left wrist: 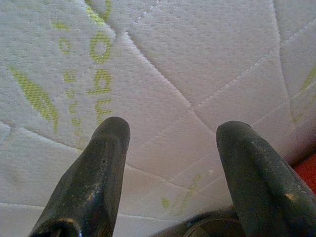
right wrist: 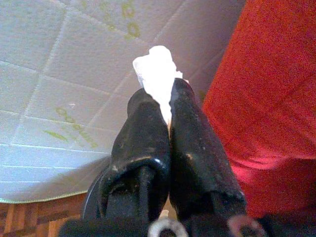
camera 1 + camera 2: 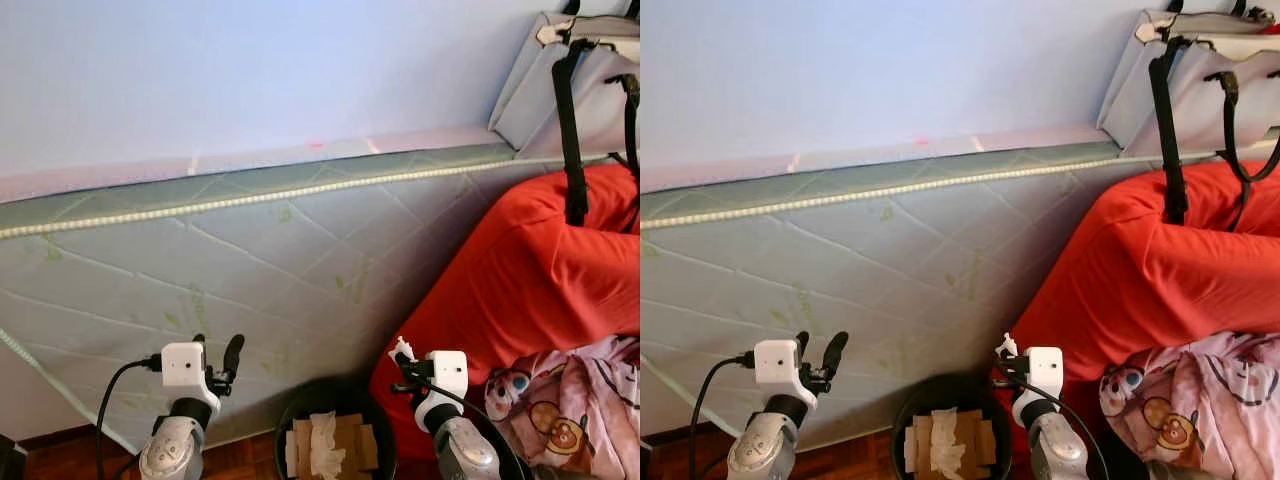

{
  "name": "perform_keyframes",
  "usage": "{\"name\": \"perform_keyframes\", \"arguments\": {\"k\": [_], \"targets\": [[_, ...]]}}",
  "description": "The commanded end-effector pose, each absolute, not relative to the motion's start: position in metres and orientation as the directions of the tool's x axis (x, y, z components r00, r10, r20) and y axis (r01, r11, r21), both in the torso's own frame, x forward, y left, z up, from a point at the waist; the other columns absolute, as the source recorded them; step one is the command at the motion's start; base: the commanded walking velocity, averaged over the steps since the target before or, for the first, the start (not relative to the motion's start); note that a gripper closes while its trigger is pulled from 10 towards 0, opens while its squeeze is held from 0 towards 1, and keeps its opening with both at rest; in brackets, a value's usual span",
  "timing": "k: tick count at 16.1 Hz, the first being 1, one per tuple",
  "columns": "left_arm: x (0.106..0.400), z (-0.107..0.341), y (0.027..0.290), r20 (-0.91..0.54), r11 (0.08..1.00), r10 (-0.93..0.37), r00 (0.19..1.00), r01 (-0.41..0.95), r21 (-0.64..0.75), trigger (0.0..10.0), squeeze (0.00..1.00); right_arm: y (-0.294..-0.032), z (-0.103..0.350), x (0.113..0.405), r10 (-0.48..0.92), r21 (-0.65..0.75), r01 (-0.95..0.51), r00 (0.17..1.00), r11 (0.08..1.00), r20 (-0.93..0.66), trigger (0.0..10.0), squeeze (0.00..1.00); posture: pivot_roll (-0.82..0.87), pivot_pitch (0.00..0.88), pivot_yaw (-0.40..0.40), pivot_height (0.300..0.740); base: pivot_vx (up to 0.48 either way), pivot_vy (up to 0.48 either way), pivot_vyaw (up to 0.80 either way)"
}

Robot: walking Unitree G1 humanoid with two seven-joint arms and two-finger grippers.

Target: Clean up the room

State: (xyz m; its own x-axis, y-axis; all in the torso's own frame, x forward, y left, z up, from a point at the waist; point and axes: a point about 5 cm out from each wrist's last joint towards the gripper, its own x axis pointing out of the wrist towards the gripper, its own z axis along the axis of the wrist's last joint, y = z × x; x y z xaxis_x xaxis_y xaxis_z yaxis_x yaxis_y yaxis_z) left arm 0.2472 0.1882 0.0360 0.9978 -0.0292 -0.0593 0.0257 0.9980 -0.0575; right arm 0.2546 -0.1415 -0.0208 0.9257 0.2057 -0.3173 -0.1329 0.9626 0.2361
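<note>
Right gripper [image 2: 167, 106] is clenched on a white tissue scrap [image 2: 156, 74] poking past the fingertips. Black waste bin [image 3: 335, 395] lies below the fingers, toward the left arm. Left gripper [image 1: 170, 148] is spread, empty, farther from the scrap.

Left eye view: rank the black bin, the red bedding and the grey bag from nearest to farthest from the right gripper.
From the right gripper, shut on a white tissue scrap:
1. Red bedding, directly beside and behind it on the robot's right.
2. Black bin, just below, toward the left; close to call with the bedding.
3. Grey bag, far up at the right.
</note>
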Motion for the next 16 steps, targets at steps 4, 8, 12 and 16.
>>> {"name": "perform_keyframes", "arguments": {"k": [4, 8, 12, 16], "targets": [[0.249, 0.039, 0.186, -0.069, 0.998, -0.039, 0.997, 0.035, -0.056, 10.0, 0.0, -0.14, -0.02, 0.257, 0.211, 0.208, -0.146, 0.919, 0.967, -0.332, 10.0, 0.0, 0.07, 0.045, -0.093, 0.697, 0.0, 0.0, 0.0], [0.249, 0.039, 0.187, -0.074, 0.998, -0.034, 0.997, 0.03, -0.057, 10.0, 0.0, -0.139, -0.016, 0.259, 0.22, 0.232, -0.152, 0.927, 0.961, -0.303, 10.0, 0.0, 0.08, 0.046, -0.092, 0.677, 0.0, 0.0, 0.0], [0.249, 0.04, 0.188, -0.075, 0.998, -0.029, 0.997, 0.024, -0.062, 10.0, 0.0, -0.139, -0.013, 0.264, 0.218, 0.216, -0.155, 0.926, 0.964, -0.308, 10.0, 0.0, 0.08, 0.047, -0.094, 0.677, 0.0, 0.0, 0.0], [0.248, 0.04, 0.188, -0.079, 0.998, -0.027, 0.997, 0.022, -0.064, 10.0, 0.0, -0.133, -0.011, 0.267, 0.226, 0.201, -0.168, 0.922, 0.965, -0.314, 10.0, 0.0, 0.08, 0.05, -0.095, 0.657, 0.0, 0.0, 0.0]]}}
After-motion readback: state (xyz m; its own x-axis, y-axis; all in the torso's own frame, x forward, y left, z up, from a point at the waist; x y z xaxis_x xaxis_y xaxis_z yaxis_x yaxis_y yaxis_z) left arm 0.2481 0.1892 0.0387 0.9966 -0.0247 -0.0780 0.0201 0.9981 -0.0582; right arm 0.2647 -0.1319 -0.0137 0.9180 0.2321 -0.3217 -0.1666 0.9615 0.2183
